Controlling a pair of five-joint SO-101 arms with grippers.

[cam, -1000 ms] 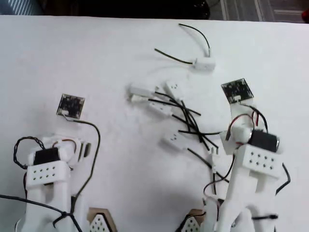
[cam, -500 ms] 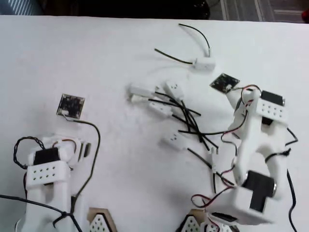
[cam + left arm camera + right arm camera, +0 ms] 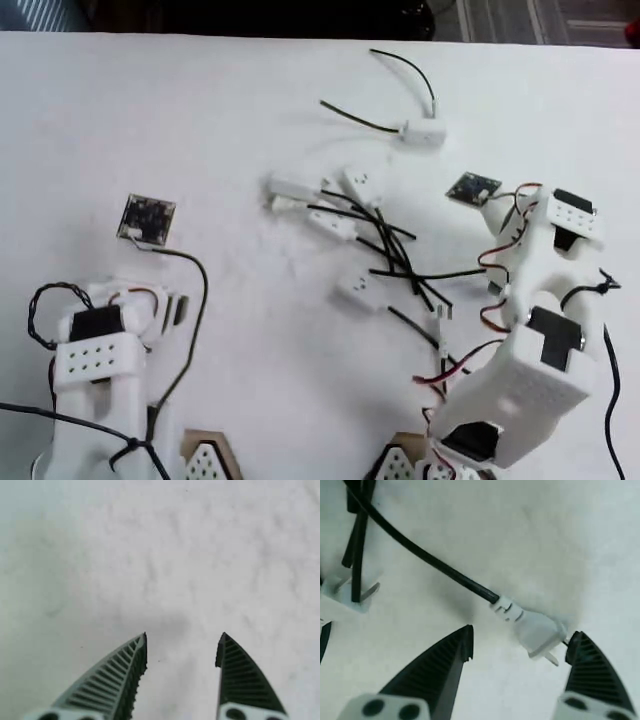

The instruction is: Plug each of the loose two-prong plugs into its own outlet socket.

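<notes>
Right tool [image 3: 521, 634], wide open and empty, straddles the plug [image 3: 536, 631] lying flat on the surface [image 3: 560, 540] near-right of the cords [image 3: 420, 274]; plug sits close to one jaw, so closing risks shoving it askew.

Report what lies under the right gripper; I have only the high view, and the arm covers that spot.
Observer: A white two-prong plug lies flat on the table between the open fingers of the right gripper, not clamped.
Operator: Give me its heading.
Observer: Its prongs point toward one fingertip, and its black cord runs away from the gripper.
Operator: Check the left gripper too.
Observer: The left gripper is open above bare table, with nothing between its fingers.
</notes>
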